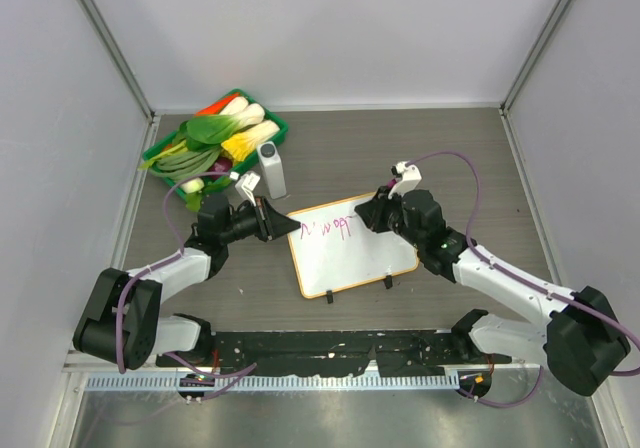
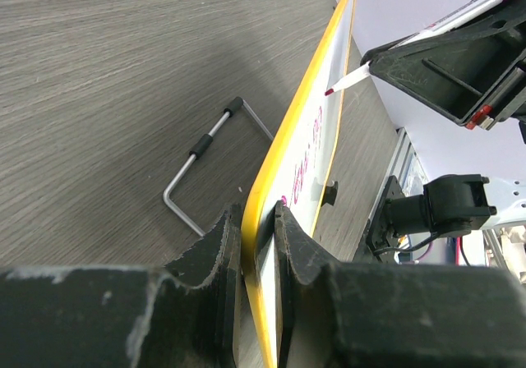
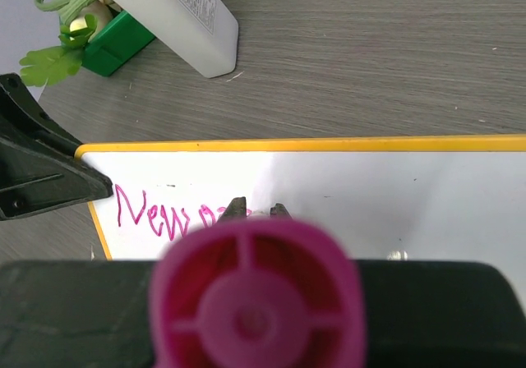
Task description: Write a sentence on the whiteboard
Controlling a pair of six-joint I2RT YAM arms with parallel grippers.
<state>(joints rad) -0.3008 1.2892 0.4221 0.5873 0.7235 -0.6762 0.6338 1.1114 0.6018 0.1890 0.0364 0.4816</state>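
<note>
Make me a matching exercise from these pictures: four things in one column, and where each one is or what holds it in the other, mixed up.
Things
1. orange-framed white rectangular whiteboard
2. pink-and-white marker pen
3. green plastic tray of toy vegetables
4. white plastic bottle

Places or states
A. between the tray and the board
B. clamped in the right claw
C. edge pinched by the left claw
D. far-left corner of the grey wooden table

Pairs: 1-C, 2-B, 3-D, 4-A
</note>
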